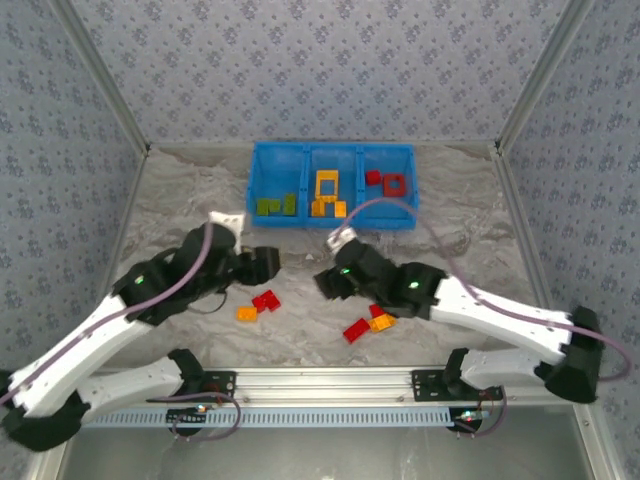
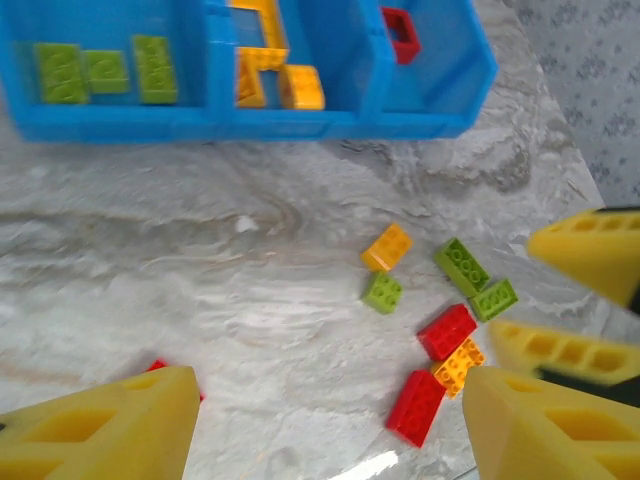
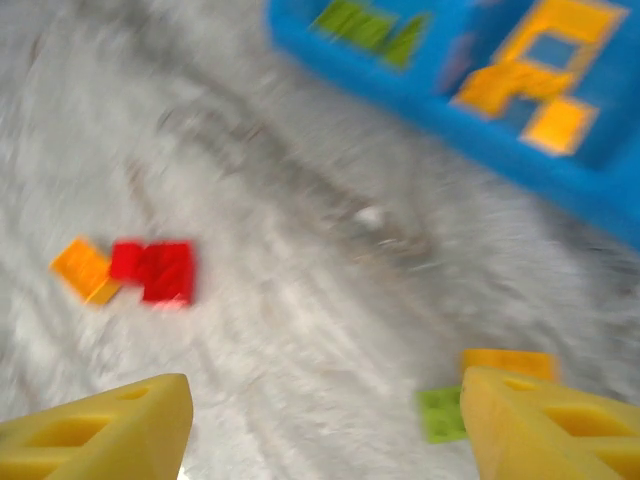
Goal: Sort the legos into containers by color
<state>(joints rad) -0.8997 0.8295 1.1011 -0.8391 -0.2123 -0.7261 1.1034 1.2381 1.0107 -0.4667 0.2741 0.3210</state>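
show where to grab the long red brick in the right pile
Probably pinch the red brick across its narrow width near the lower free end, straight from above: it lies flat and slanted, and an orange brick crowds its upper end.

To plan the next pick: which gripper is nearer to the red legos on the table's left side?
Left. The left gripper is just beyond the red legos; right gripper is farther, off to their right.

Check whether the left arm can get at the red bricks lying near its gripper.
Probably yes: the left gripper is open, the red bricks lie uncovered close by it, and only an orange brick sits beside them.
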